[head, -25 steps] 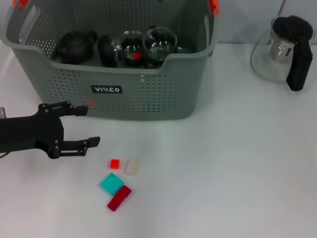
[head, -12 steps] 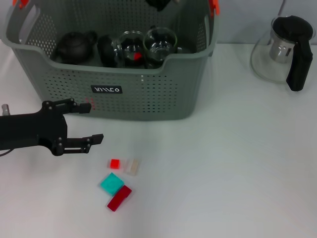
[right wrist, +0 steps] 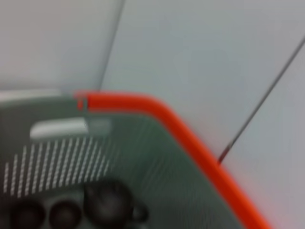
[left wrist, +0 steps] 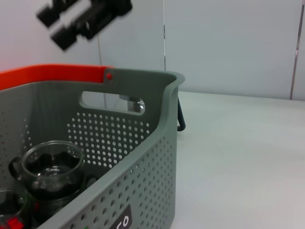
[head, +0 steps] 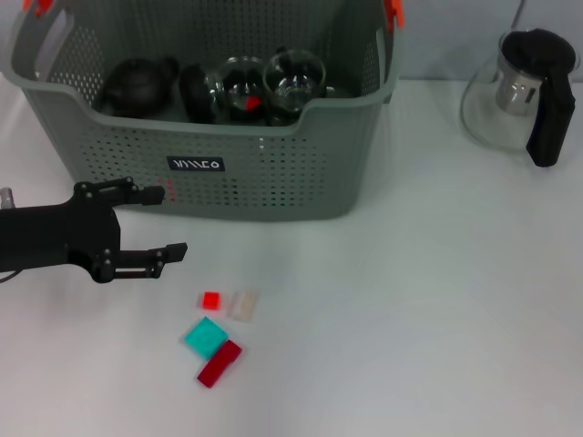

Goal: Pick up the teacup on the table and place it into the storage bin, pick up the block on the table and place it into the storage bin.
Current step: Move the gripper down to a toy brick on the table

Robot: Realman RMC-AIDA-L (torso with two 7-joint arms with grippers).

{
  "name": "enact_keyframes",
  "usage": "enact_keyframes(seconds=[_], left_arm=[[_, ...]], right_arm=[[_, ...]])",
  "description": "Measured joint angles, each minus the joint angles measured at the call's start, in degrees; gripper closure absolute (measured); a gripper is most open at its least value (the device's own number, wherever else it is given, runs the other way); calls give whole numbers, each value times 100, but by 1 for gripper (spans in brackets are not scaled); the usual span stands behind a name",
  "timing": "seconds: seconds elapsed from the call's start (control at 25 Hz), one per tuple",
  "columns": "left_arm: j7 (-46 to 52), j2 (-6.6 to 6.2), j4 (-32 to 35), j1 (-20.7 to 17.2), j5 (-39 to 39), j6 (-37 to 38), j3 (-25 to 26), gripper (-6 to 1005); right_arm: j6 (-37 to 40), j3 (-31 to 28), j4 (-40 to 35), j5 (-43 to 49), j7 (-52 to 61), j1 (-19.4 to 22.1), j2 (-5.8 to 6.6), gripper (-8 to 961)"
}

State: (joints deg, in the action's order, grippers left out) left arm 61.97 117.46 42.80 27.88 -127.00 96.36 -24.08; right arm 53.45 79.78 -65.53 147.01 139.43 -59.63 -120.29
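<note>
Bin (head: 273,173): large grey-green perforated plastic basket, upright, with orange clips at its rim corners (head: 393,11) and a small black label with white lettering (head: 197,165) on its front wall. It holds a dark teapot (head: 137,84), a dark cup (head: 196,89) and two clear glass teacups (head: 239,86), all upright except the dark cup, which lies on its side; the glass cup nearer the teapot shows a red piece inside.

Blocks: four small flat pieces lying on the table just in front of the bin. Small red square (head: 211,300); pale beige block (head: 242,305) just beside it; teal square (head: 207,338) farther from the bin; dark red bar (head: 219,363) touching the teal square, farthest from the bin.
</note>
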Motion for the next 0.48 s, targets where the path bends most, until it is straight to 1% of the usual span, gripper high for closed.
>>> enact_keyframes(seconds=[0.04, 0.16, 0.24, 0.36, 0.48], left_arm=[[3, -5, 2, 0, 0, 9, 0, 188], [32, -25, 20, -1, 0, 39, 6, 189], [49, -32, 39, -1, -1, 43, 8, 190], [49, -45, 44, -2, -24, 45, 9, 190], [48, -67, 51, -2, -23, 50, 10, 191]], right_arm=[[70, 14, -316, -70, -5, 134, -3, 436], [332, 77, -1423, -558, -49, 707, -7, 290], [523, 126, -2204, -1047, -158, 1161, 4, 193], [666, 279, -3115, -1826, -484, 1888, 2, 6], [781, 394, -3512, -2606, -938, 2509, 7, 6]])
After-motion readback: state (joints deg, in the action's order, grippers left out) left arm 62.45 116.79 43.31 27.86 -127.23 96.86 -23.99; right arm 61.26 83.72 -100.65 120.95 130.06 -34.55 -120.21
